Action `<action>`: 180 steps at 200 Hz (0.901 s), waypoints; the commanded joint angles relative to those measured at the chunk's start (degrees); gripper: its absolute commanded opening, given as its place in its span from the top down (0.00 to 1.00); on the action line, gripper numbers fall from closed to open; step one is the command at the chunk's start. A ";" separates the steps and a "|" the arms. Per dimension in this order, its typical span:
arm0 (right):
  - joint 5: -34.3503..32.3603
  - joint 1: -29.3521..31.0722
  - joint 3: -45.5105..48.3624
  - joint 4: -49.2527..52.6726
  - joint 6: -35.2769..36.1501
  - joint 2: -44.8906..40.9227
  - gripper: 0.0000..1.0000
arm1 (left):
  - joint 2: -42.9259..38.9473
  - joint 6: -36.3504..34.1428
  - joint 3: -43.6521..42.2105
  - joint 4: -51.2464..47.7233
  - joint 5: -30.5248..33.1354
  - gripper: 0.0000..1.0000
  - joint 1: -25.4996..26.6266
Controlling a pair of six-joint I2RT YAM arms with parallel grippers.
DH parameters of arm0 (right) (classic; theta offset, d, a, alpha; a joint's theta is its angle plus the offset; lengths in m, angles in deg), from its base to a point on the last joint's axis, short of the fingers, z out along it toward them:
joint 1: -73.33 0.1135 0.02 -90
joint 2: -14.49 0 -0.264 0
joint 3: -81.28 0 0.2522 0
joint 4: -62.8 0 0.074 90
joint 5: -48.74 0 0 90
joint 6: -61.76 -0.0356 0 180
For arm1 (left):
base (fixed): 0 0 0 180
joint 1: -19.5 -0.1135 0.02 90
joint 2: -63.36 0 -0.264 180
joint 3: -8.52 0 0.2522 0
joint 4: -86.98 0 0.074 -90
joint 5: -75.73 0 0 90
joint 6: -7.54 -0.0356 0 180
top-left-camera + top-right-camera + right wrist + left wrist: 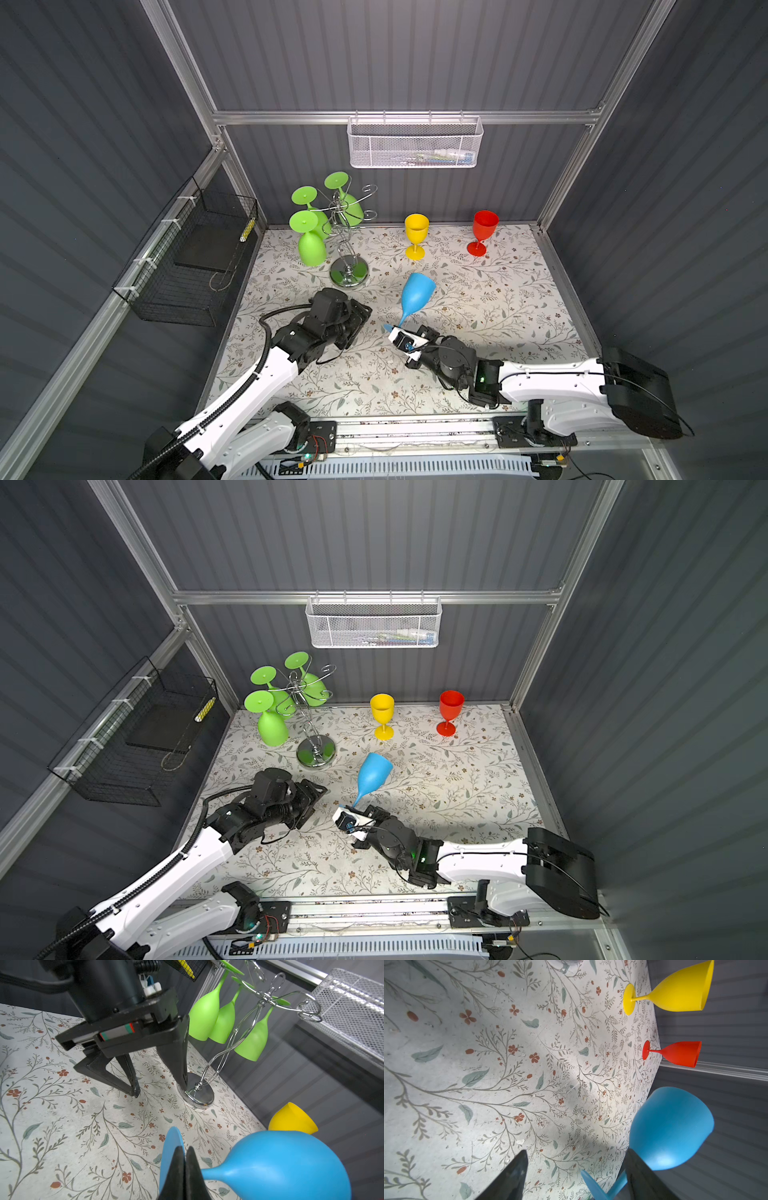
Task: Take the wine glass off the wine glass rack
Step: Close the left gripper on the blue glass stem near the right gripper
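While right jaws clamp the blue wine glass (417,293) stem, left jaws gape empty; wine glass rack (348,270) just beyond them.

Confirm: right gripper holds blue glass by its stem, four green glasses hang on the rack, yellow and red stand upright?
No: three green glasses hang on the rack, not four; the right wrist view shows it. Correct otherwise: right gripper on the blue glass stem, yellow glass and red glass upright.
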 commanded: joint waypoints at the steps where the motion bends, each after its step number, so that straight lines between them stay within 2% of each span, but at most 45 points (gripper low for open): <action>1: -2.01 0.77 1.48 -10.17 4.40 1.41 1.00 | 1.88 4.64 3.55 -2.72 -1.90 0.30 0.29; 70: -4.70 2.92 3.61 -26.05 13.07 8.98 1.00 | 9.00 8.84 5.32 2.05 -8.09 0.37 0.32; 142: -4.92 4.59 3.28 -28.51 14.78 12.26 1.00 | 11.00 12.00 4.87 4.98 -11.28 0.38 0.35; 180: -4.79 4.59 2.83 -28.87 15.13 13.41 1.00 | 12.20 13.41 3.58 7.79 -12.94 0.42 0.32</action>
